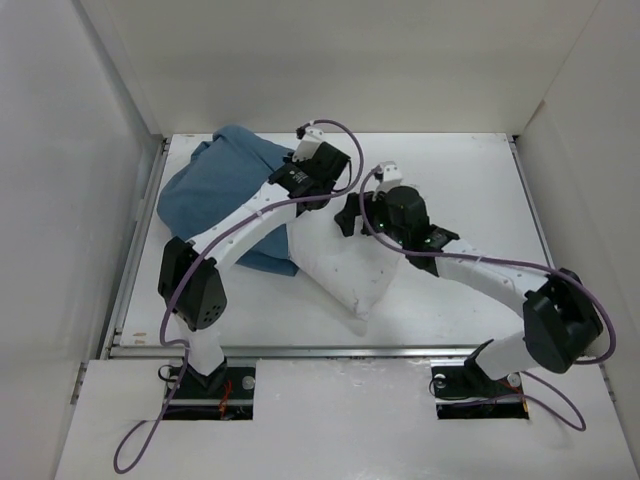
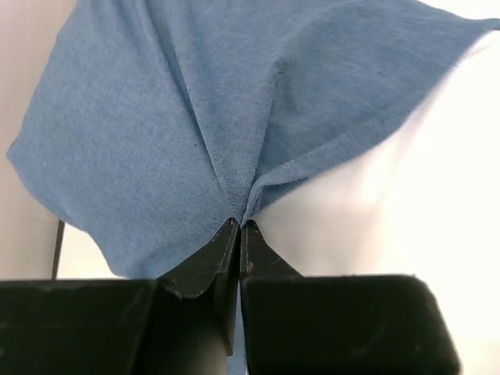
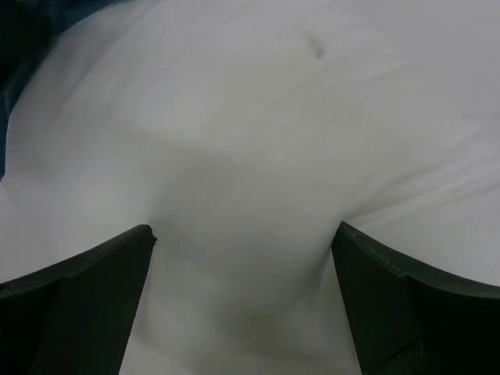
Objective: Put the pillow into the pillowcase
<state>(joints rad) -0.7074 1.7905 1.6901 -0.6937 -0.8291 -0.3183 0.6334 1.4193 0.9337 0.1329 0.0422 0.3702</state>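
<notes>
Pinching tight, the left gripper [image 2: 238, 228] has both black fingers closed together on a gathered fold at the hem of the soft, wrinkly slate-blue fabric pillowcase [image 2: 156, 117]. The cloth fans out ahead of the tips in sharp creases, a grip made, I'd say, to lift that edge and hold the mouth open. Just right of the pinch swells the plump white rectangular fabric pillow [image 3: 258, 117], its far end lying under the blue hem. On it sits the right gripper [image 3: 242, 242], jaws wide apart and pressed into the stuffing either side of a bulge, clamping nothing, likely about to pinch it and grab the pillow.
</notes>
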